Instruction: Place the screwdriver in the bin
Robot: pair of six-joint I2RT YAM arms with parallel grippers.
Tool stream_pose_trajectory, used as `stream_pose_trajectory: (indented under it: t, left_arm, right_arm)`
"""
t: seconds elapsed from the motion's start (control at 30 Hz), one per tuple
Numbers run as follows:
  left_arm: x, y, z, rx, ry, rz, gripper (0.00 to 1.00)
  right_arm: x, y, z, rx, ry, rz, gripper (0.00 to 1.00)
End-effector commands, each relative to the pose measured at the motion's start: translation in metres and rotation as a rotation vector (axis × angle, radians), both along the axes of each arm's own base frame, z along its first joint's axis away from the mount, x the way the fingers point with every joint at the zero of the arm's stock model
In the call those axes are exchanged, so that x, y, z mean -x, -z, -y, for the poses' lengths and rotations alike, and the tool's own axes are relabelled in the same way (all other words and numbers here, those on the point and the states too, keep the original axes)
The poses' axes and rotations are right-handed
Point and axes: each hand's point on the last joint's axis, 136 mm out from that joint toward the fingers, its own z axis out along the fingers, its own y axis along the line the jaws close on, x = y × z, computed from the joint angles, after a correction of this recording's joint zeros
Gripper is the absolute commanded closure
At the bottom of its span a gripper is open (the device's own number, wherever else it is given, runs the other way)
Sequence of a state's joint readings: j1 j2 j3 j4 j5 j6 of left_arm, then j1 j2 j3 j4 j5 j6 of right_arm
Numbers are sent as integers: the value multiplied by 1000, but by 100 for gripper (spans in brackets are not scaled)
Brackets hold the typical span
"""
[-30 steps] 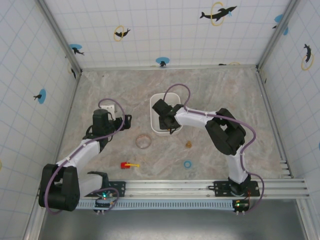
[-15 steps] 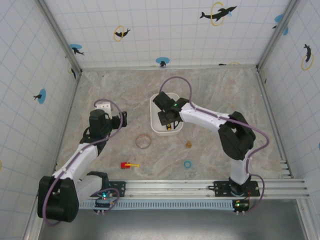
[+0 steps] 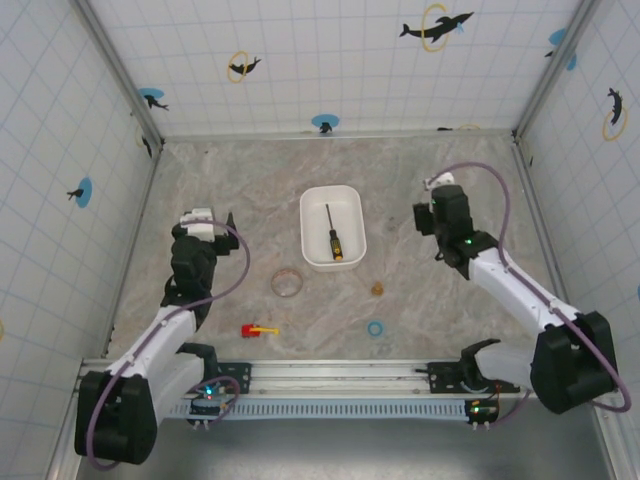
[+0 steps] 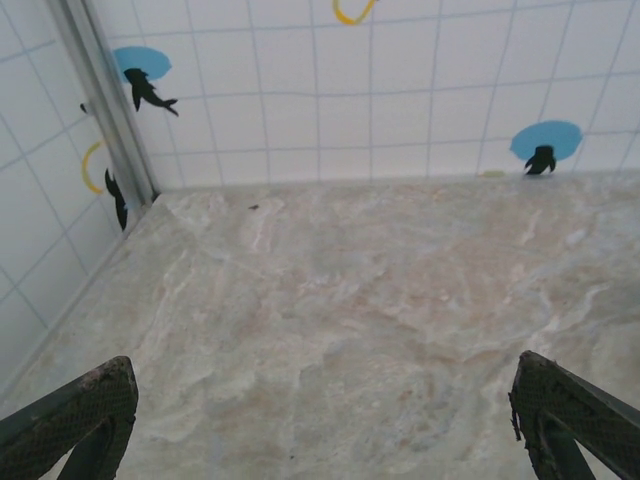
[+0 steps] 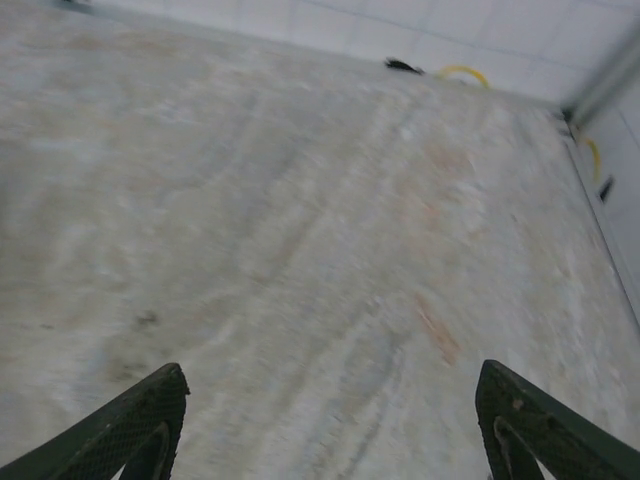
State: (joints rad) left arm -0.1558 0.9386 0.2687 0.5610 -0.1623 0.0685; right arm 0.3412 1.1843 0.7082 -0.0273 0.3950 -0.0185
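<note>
- The left hand (image 4: 322,422) hovers near the left edge of the counter (image 3: 240,170). Its fingers (image 4: 80,425) stand wide apart and nothing is between them.
- A small red-and-yellow toy piece (image 3: 258,329) lies toward the near edge of the counter, and a clear round ring (image 3: 287,283) lies just beside the near left corner of the bin.
- The bin (image 3: 348,208) sits about in the middle of the counter, well apart from both hands.
- The screwdriver (image 3: 332,235) lies flat on the floor of the bin. Its thin shaft points to the far edge and its orange-yellow and black handle points to the near edge. I judge that the task is done.
- The screwdriver looks light, stiff and not fragile. The slim metal shaft is probably slippery and could roll.
- If it needs a new grip, the thicker handle is the better place. The fingers should close across it from above, clear of the bin rim.
- A small brown thing (image 3: 377,289) and a blue ring (image 3: 375,328) lie nearer the near edge.
- The right hand (image 5: 335,425) hovers toward the right edge, opened wide and empty.
</note>
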Motion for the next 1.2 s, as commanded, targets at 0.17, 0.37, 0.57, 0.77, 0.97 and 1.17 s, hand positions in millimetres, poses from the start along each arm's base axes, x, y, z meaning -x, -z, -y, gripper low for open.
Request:
stream_pose_trajectory:
  t: [0.17,0.37,0.57,0.77,0.97,1.17]
  left_arm:
    - [-11,4,-8,-32,24,72,3]
    - [-17,14,-20,27,8,67,3]
    - [-27,29,-22,59,7,46,3]
    - [-38,32,-25,70,-4,34,3]
    - [-45,45,-28,62,-18,38,3]
    - [-50,52,-26,56,-2,10,3]
  right_arm:
    - [11,-2,90,-223,216,371,22]
    - [16,10,122,-278,312,472,22]
    - [5,26,114,-294,278,480,24]
    - [-8,42,92,-209,227,432,23]
    - [-16,46,91,-166,244,382,22]
    - [-19,49,97,-184,274,355,21]
